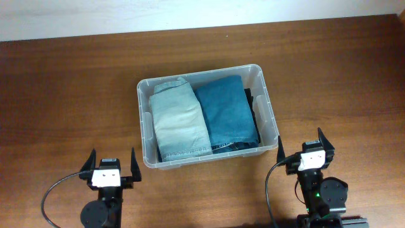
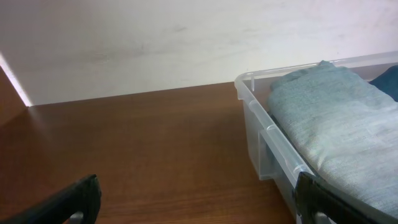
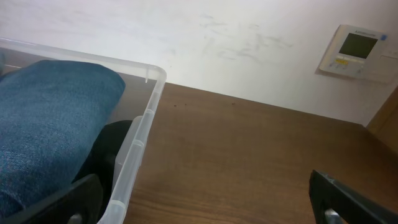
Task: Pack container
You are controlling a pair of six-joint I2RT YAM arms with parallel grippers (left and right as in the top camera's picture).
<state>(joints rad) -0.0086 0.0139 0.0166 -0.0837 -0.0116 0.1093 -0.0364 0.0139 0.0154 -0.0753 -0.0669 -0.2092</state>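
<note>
The clear plastic container (image 1: 268, 107) sits mid-table. It holds folded light-wash jeans (image 1: 179, 120) on the left, folded blue jeans (image 1: 225, 113) on the right, and a dark garment (image 1: 256, 107) at the right wall. My left gripper (image 1: 107, 166) is open and empty, near the container's front left corner. My right gripper (image 1: 305, 151) is open and empty, near its front right corner. The left wrist view shows the container rim (image 2: 273, 127) and the light jeans (image 2: 339, 121). The right wrist view shows the rim (image 3: 146, 121) and the blue jeans (image 3: 50, 118).
The brown wooden table (image 1: 69, 95) surrounds the container. A pale wall (image 1: 158, 12) runs along the far edge. A wall thermostat (image 3: 356, 51) shows in the right wrist view. Cables (image 1: 54, 196) trail from both grippers at the front edge.
</note>
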